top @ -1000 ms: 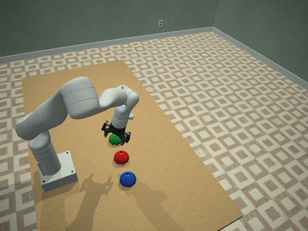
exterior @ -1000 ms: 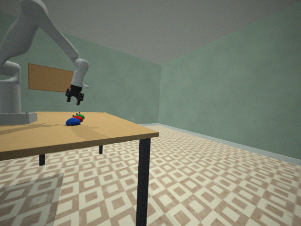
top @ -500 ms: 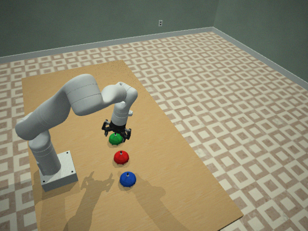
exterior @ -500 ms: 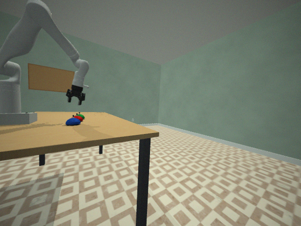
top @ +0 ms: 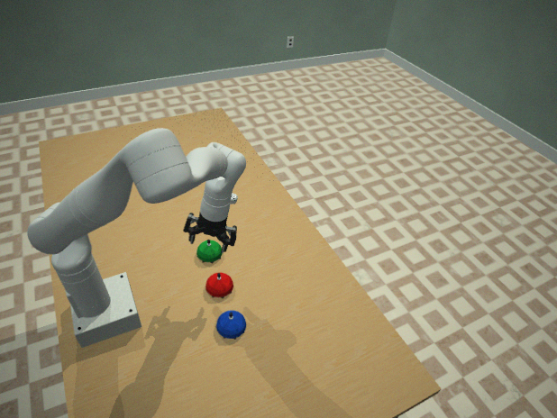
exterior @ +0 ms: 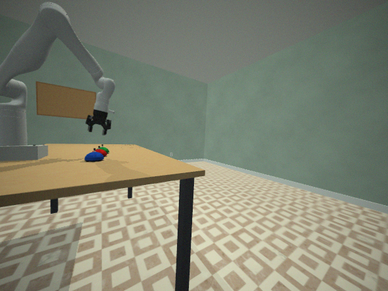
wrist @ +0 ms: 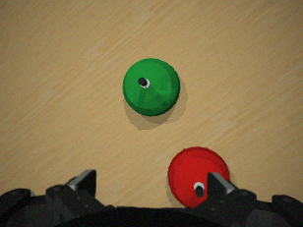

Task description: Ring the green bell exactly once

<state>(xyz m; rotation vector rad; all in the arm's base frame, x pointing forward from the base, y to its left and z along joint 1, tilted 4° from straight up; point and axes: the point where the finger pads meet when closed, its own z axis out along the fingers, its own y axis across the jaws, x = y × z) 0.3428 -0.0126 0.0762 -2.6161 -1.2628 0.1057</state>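
Observation:
The green bell sits on the wooden table, farthest from the front edge in a row of three. Its dark button stands up on top in the wrist view, where the green bell lies above centre. My gripper hangs above the space between the green and red bells, well clear of them, fingers pointing down. It is open and empty. In the side view the gripper is a clear gap above the bells. The finger tips show at the bottom of the wrist view.
A red bell sits just in front of the green one, and a blue bell in front of that. The red bell lies close to my right finger in the wrist view. The arm's base stands at the left.

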